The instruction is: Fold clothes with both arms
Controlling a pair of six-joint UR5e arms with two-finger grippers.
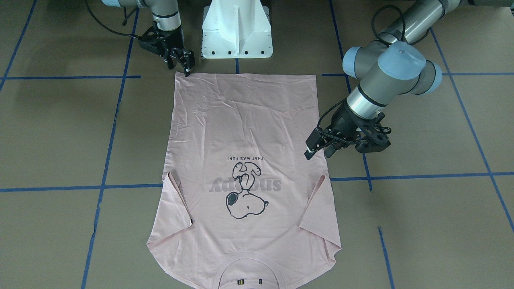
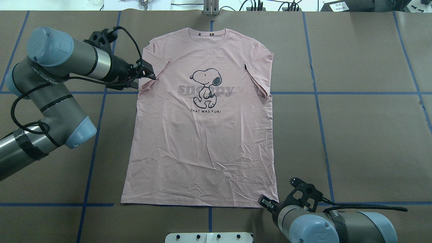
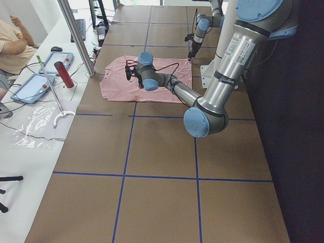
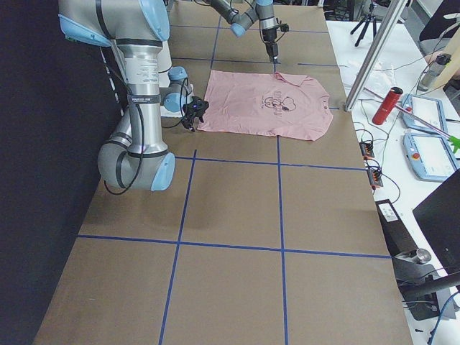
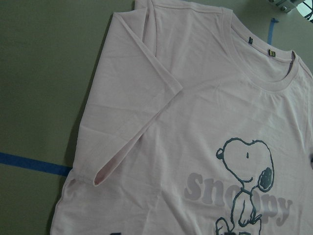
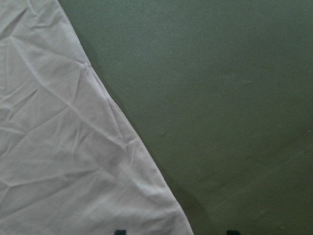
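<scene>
Pink T-shirt [image 1: 241, 120], collar [image 1: 249, 260] edge out of frame; right gripper [image 1: 182, 66] apart over hem corner [image 1: 179, 77], left gripper [image 1: 319, 151] apart near sleeve [image 2: 156, 76].

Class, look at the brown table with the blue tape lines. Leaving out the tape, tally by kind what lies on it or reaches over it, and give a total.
Pink T-shirt: 1
Robot arms, left arm and right arm: 2
White pedestal base: 1
Total: 4
</scene>
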